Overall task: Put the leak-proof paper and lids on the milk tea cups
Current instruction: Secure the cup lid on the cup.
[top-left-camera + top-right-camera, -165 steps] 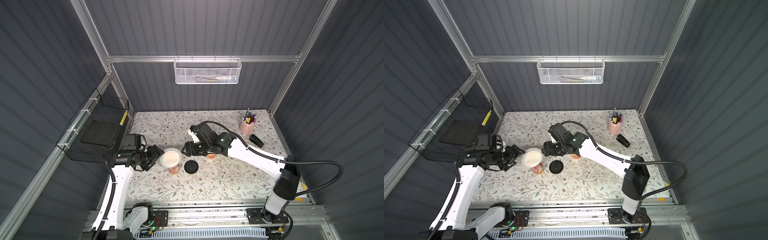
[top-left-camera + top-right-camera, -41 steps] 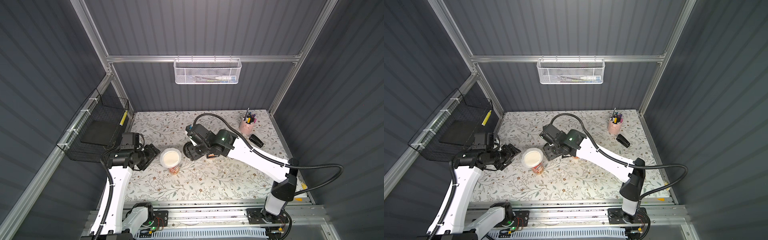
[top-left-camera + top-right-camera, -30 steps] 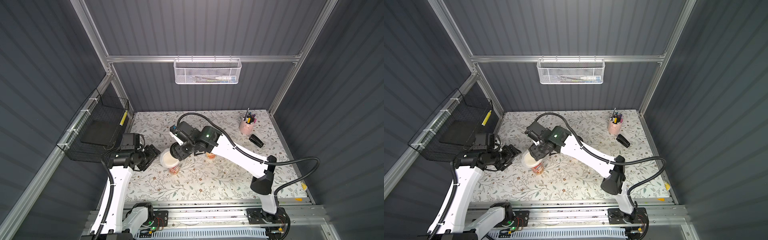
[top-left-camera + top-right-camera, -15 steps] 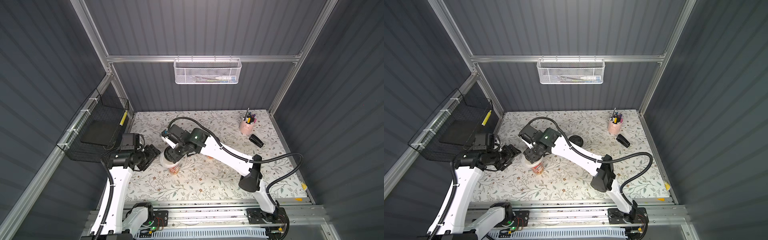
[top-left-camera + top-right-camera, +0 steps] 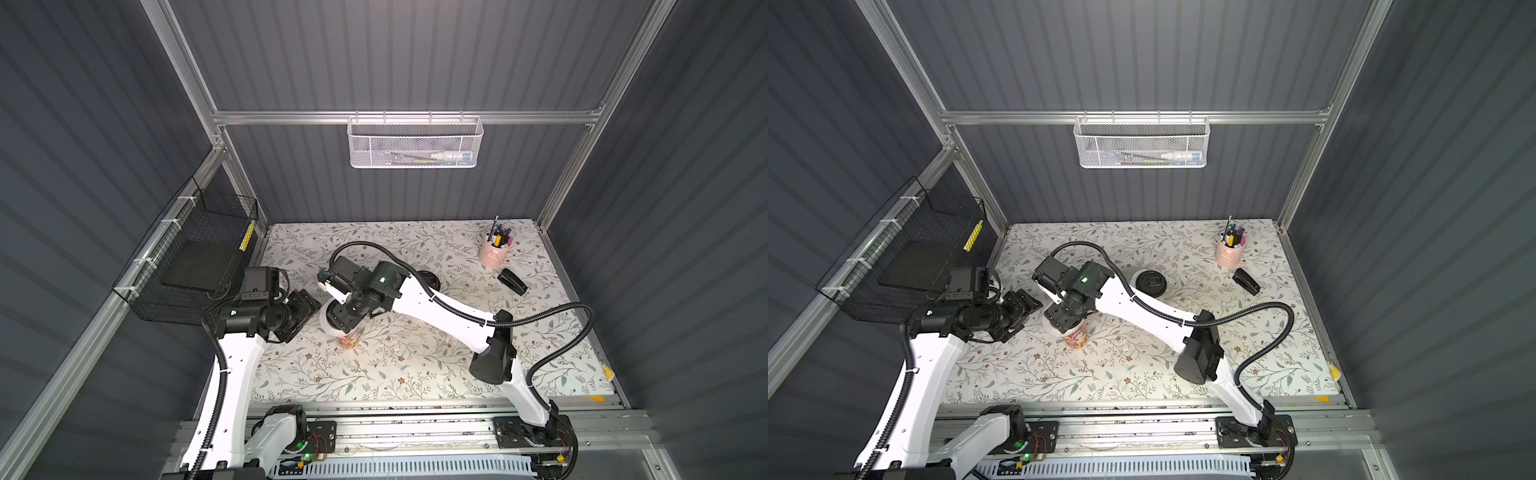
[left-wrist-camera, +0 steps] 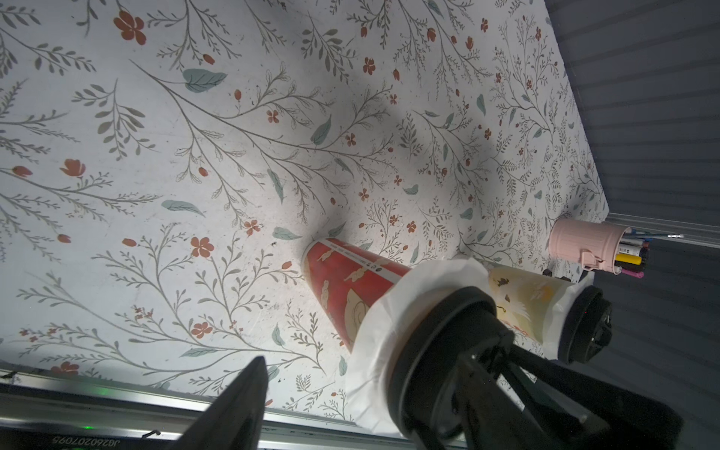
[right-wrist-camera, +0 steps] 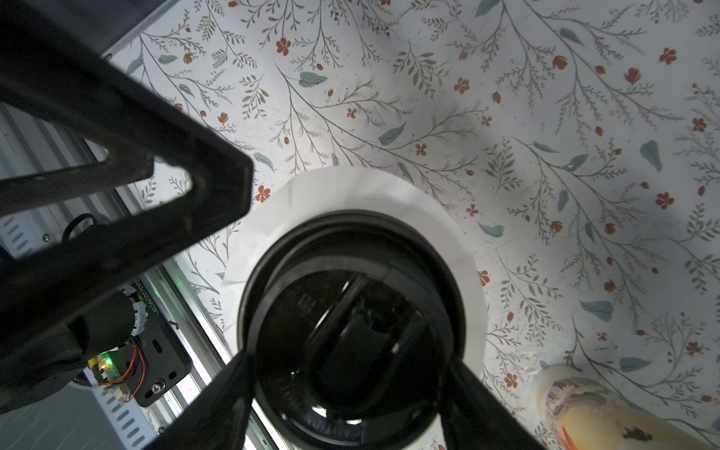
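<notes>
A milk tea cup (image 6: 343, 288) with a red printed wall stands near the table's left middle. Leak-proof paper (image 6: 380, 327) drapes over its mouth, and a black lid (image 7: 350, 311) rests on the paper. My right gripper (image 7: 346, 358) is opening on that lid from above, also seen as my right gripper (image 5: 347, 318) in a top view. A second milk tea cup (image 6: 526, 304) behind it carries paper and a black lid (image 5: 1152, 282). My left gripper (image 5: 303, 311) stands open just left of the near cup, holding nothing; one finger (image 6: 241, 401) shows in the left wrist view.
A pink pot of pens (image 5: 494, 253) and a black stapler (image 5: 512, 281) stand at the back right. A black wire basket (image 5: 195, 257) hangs on the left wall, a white mesh basket (image 5: 413, 141) on the back wall.
My right arm has swung left with the black lid, from beside the near cup to directly on its paper-covered mouth. The left arm has not moved.
</notes>
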